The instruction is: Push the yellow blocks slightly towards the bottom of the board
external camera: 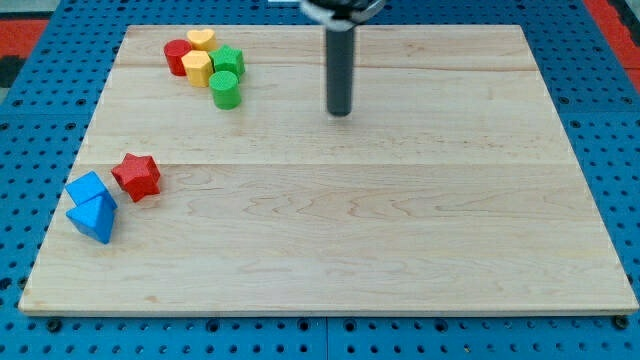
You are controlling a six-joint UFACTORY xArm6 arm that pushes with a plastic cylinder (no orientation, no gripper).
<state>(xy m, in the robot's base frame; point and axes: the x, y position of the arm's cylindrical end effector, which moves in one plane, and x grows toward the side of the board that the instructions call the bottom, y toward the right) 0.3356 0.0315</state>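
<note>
Two yellow blocks lie in a cluster at the view's top left: a yellow heart (202, 40) and a yellow block (197, 68) just below it. A red cylinder (178, 56) touches them on the left. A green star-like block (229, 60) and a green cylinder (225, 89) sit on their right. My tip (340, 112) is at the end of the dark rod, well to the right of the cluster, apart from every block.
A red star (137, 177) and two blue blocks (88, 190) (95, 219) lie near the left edge of the wooden board (400, 220). A blue pegboard (610, 120) surrounds the board.
</note>
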